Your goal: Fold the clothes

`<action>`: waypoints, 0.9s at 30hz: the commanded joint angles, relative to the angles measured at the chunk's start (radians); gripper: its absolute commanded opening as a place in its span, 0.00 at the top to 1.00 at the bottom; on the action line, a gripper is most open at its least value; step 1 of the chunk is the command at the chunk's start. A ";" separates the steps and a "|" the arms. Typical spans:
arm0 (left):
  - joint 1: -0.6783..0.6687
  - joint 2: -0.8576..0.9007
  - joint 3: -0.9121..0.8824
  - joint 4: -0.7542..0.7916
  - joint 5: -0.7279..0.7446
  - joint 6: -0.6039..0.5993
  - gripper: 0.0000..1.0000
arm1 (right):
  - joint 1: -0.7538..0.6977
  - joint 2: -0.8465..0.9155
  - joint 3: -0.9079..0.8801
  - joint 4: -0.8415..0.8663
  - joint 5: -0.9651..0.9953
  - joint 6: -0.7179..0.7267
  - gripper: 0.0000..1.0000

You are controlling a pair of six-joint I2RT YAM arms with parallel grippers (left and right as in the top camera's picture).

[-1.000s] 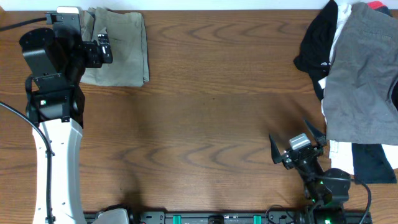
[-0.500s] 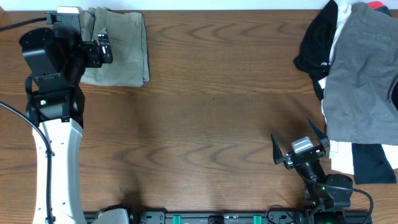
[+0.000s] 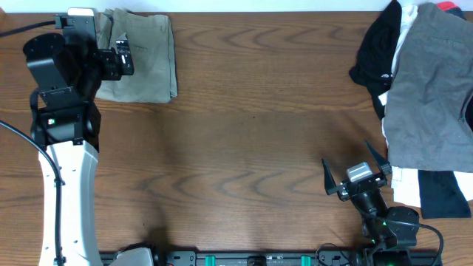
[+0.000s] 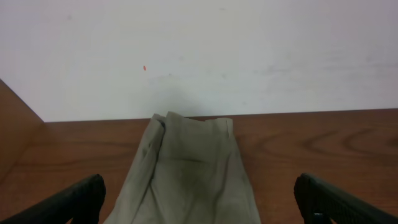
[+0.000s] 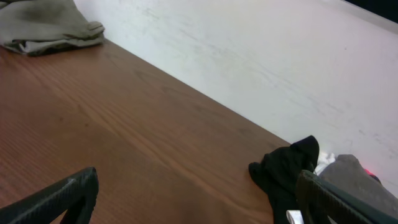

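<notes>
The khaki shorts (image 3: 144,59) lie folded flat at the table's far left corner. They show in the left wrist view (image 4: 189,171) running away toward the white wall, and small in the right wrist view (image 5: 46,28). My left gripper (image 3: 122,58) hovers over their left part, jaws wide open (image 4: 199,208) and holding nothing. My right gripper (image 3: 349,168) is open and empty near the front right, just left of the clothes pile; it also shows in the right wrist view (image 5: 199,205).
A pile of clothes fills the right side: a grey garment (image 3: 429,81) on top, a black one (image 3: 372,53) (image 5: 286,171), white cloth (image 3: 405,33) and more black (image 3: 442,196) below. A white wall (image 4: 199,56) runs along the table's far edge.
My right gripper has hardly moved. The left arm and the shorts have not moved.
</notes>
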 commanded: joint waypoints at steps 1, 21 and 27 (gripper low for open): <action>-0.003 -0.001 0.003 -0.002 -0.009 -0.002 0.02 | -0.013 -0.006 -0.002 -0.006 0.010 -0.009 0.01; -0.145 -0.473 -0.642 0.244 -0.005 0.001 0.02 | -0.013 -0.006 -0.002 -0.006 0.010 -0.009 0.01; -0.161 -0.710 -0.940 0.395 -0.006 -0.002 0.02 | -0.013 -0.006 -0.002 -0.007 0.010 -0.009 0.01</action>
